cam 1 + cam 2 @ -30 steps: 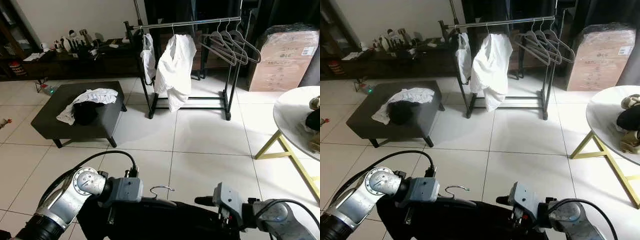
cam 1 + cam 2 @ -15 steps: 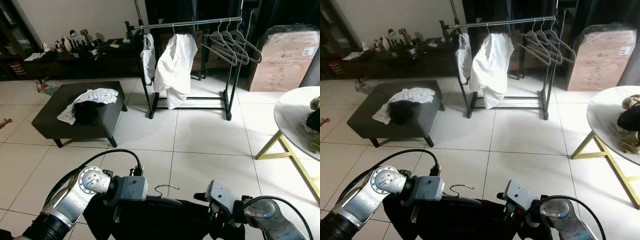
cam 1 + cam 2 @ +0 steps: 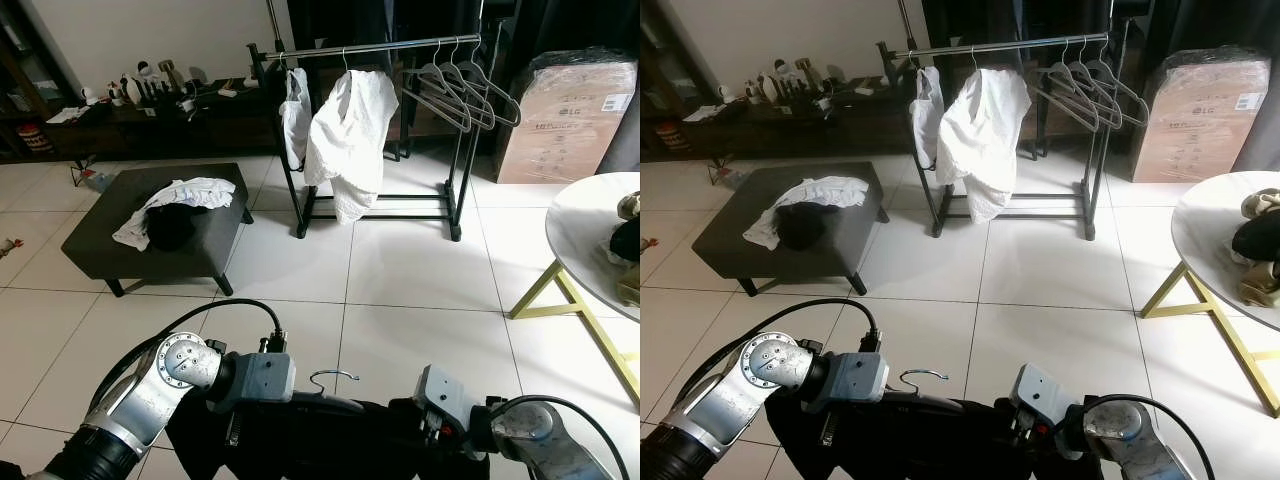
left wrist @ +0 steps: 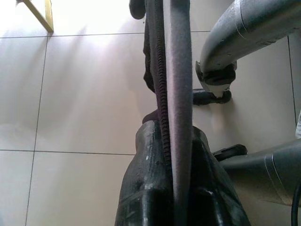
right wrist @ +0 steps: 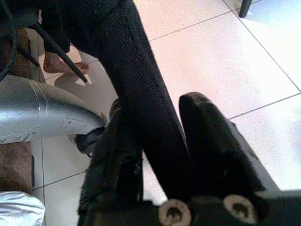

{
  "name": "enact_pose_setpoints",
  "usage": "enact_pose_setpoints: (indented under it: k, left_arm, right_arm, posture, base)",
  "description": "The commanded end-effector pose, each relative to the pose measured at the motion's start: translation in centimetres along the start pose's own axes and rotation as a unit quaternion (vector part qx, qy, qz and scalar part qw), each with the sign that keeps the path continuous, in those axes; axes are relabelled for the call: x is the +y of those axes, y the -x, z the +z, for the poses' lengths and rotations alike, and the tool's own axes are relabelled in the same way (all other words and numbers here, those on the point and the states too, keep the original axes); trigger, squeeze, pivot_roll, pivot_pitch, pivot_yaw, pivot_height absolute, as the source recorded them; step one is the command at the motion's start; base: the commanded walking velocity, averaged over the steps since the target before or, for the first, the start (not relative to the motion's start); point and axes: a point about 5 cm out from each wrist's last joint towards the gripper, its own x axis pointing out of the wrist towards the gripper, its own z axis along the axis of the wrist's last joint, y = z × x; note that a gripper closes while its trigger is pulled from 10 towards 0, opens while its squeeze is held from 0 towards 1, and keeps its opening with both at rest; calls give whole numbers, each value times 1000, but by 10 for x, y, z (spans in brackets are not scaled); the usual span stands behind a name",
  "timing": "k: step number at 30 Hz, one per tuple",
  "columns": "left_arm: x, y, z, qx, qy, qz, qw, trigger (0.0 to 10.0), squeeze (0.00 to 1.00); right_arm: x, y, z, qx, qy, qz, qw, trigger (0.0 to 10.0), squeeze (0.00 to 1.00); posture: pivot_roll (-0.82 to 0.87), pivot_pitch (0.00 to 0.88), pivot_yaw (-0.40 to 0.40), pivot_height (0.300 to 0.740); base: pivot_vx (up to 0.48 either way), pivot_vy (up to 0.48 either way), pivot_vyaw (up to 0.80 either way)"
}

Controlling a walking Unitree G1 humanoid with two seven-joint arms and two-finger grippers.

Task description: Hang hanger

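Observation:
Low in front of me I hold a hanger with a black garment [image 3: 320, 440] draped on it, its metal hook [image 3: 330, 378] sticking up between my two wrists. My left gripper [image 4: 171, 141] is shut on the hanger's grey bar [image 4: 181, 70]. My right gripper [image 5: 155, 108] is open around the black cloth-covered end [image 5: 141, 70] of the hanger. Across the tiled floor stands the black clothes rack [image 3: 380, 45], with a white shirt [image 3: 350, 130] and a second white garment [image 3: 296, 115] hanging on it. Several empty hangers [image 3: 460, 90] hang at its right end.
A dark ottoman [image 3: 105, 240] carrying white and black clothes [image 3: 180, 205] stands to the left. At the right are a round white table [image 3: 590, 225] on yellow legs and a cardboard box [image 3: 565, 110]. A cluttered low cabinet [image 3: 130, 105] lines the back wall. Open tile floor lies between me and the rack.
Both arms and the hanger have barely moved in view since a second ago. Both grips are unchanged.

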Motion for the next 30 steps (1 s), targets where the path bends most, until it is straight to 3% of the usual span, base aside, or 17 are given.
enact_pose_setpoints:
  k: [1,18,30]
  left_arm:
    - [3,3,1,4,-8,0,1000,10000,0]
    - [4,2,6,-11,-9,5,1000,10000,0]
    - [2,10,6,-22,-5,-5,1000,10000,0]
  right_arm:
    - [4,-4,1,-9,-2,13,1000,0,0]
    - [7,-4,1,-14,-3,36,999,0,0]
    - [11,-6,-2,-5,-1,52,999,0,0]
  posture:
    - [-110,102,133,740]
    - [-109,98,126,740]
    - [-109,100,127,740]
  base:
    - [0,0,0]
    - [0,0,0]
    - [0,0,0]
